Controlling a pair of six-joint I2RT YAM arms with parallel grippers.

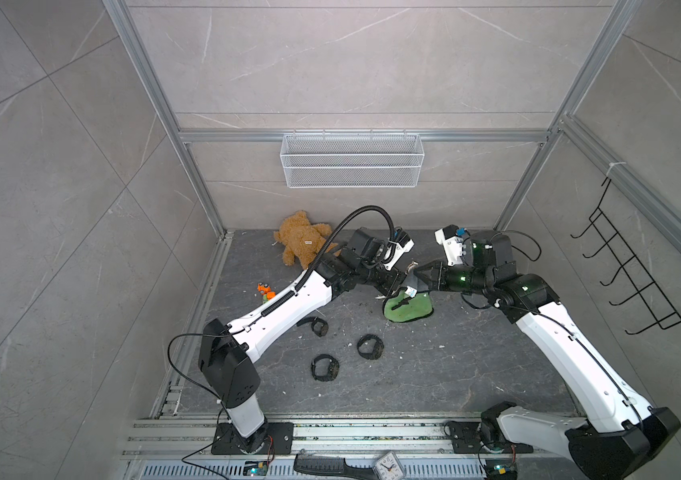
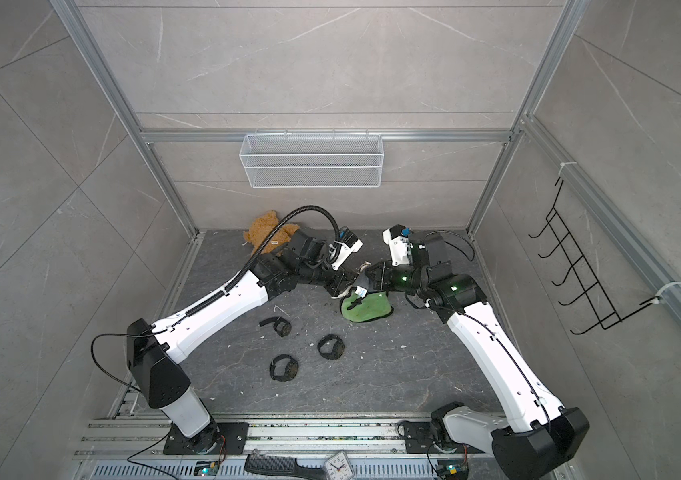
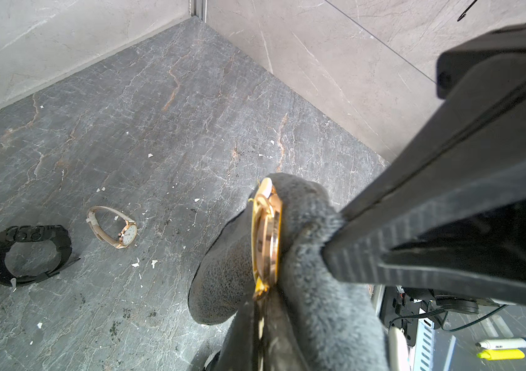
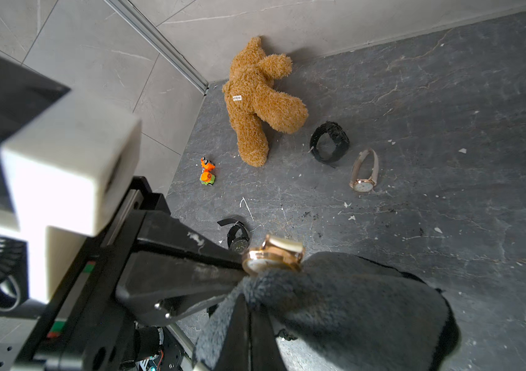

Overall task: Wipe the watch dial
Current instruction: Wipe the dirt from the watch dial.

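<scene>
The two arms meet just below the centre of both top views, over the dark grey veined stone floor (image 1: pixel 434 374). The left gripper (image 4: pixel 231 264) has its jaws closed on a round gold-cased wristwatch with a pale strap (image 4: pixel 271 257), holding it in the air edge-on. The right gripper (image 3: pixel 335 253) is clamped on a fuzzy dark grey cloth (image 3: pixel 313 289), which wraps round the watch case from both sides and touches it; the left wrist view shows the gold rim (image 3: pixel 266 237) sunk in the pile. How much of the dial is covered cannot be told.

Right below the meeting point in a top view, the green side of the cloth in the right gripper hangs in the air. Lower and to the left of it, three dark wristwatches (image 1: pixel 370 347) lie apart from one another. A brown plush teddy bear (image 1: pixel 301 241) lies against the back wall, upper left of the floor, with a small orange toy (image 1: pixel 266 291) below it by the left edge. A white wire-mesh basket (image 1: pixel 351 160) hangs on the back wall, top centre. At the bottom edge lie a black comb (image 1: pixel 326 465) and a small alarm clock (image 1: pixel 388 465), side by side.
</scene>
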